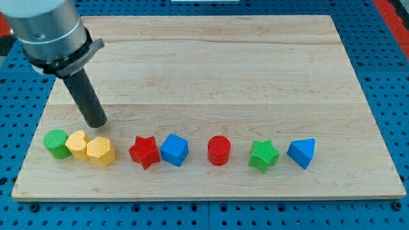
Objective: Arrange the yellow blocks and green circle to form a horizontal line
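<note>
Green circle [56, 143] parked at the view's bottom left of the board [217, 70], touching a yellow heart-ish block [77, 144], which touches a yellow hexagon [101, 151]. Pretty much a row already, sloping slightly down toward the right. Further right along the same row: red star [144, 151], blue cube [174, 149], red circle [218, 151], green star [264, 155], blue triangle [301, 153]. My tip [97, 122] moving just above the yellow pair, not touching. No jaws on this rod, so nothing held.

Eight blocks [56, 143], one board [255, 76]
</note>
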